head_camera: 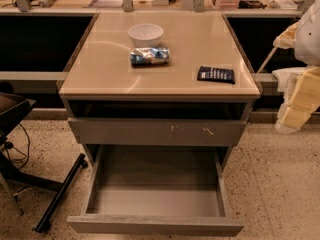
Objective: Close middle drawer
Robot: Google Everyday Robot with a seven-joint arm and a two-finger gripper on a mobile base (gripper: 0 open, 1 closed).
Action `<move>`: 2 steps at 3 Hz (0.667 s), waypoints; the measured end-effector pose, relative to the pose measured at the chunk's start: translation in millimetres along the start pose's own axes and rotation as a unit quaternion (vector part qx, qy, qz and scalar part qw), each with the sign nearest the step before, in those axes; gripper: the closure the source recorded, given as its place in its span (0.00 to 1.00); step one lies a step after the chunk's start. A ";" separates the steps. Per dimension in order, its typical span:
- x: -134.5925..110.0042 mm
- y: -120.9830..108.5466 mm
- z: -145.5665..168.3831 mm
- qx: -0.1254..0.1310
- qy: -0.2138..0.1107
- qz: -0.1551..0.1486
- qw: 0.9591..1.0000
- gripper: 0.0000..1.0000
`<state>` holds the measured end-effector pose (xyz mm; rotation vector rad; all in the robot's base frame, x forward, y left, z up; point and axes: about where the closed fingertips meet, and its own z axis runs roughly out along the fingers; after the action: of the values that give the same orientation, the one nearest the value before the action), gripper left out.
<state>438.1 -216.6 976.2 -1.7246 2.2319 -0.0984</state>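
Observation:
The middle drawer [155,226] is pulled far out toward me at the bottom of the table. It has a plain grey wood-grain front, and its grey box [155,189] is open to view with nothing in it. Above it sits a grey drawer front with pale scratch marks [155,132], with a dark gap under the tabletop. My gripper [295,106] hangs at the right edge of the view, pale cream, beside the table's right side. It is well above and to the right of the open drawer and touches nothing.
On the beige tabletop [100,69] stand a white bowl [145,34], a crumpled blue snack bag [149,56] and a black packet [215,74]. A black chair base and cable [30,174] stand at the left. Speckled floor [280,184] lies to the right.

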 end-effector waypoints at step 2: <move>8.2 19.6 25.9 0.023 0.000 0.016 1.000 0.00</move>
<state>425.5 -215.6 945.1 -1.6636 2.2386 -0.1418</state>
